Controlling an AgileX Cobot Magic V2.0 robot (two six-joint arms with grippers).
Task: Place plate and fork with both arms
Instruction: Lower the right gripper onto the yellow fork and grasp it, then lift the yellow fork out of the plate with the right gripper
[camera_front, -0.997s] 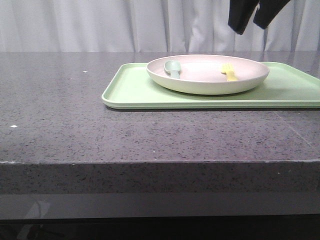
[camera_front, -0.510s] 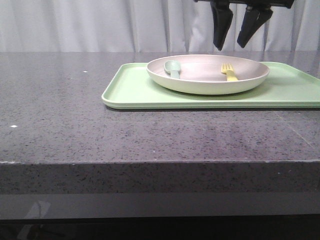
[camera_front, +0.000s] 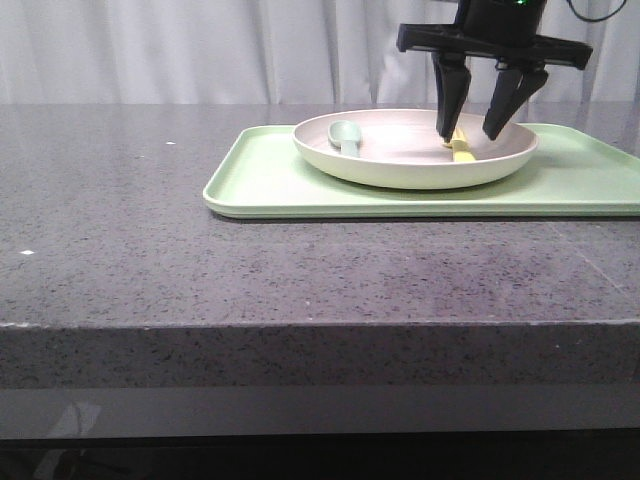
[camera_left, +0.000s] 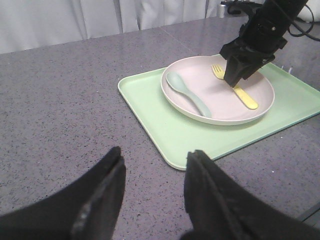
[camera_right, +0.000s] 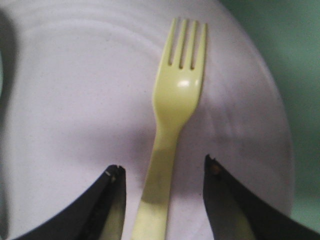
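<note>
The cream-pink plate (camera_front: 400, 150) sits on the light-green tray (camera_front: 270, 180) at the back right of the table. The pale-yellow fork (camera_front: 462, 150) lies in the plate's right half, and it shows up close in the right wrist view (camera_right: 172, 115). My right gripper (camera_front: 470, 135) is open and low inside the plate, one finger on each side of the fork's handle (camera_right: 162, 170), not closed on it. My left gripper (camera_left: 155, 160) is open and empty above bare table, short of the tray's near corner. The plate (camera_left: 200, 107) and fork (camera_left: 242, 95) also show in the left wrist view.
A grey-green spoon (camera_front: 345, 135) lies in the plate's left half, seen too in the left wrist view (camera_left: 187, 92). The speckled grey table (camera_front: 200, 270) runs to a front edge. A white curtain (camera_front: 200, 50) hangs behind.
My right gripper has come down from above the plate to the plate's surface and now straddles the fork's handle, still open. Plate, fork and spoon have not moved.
</note>
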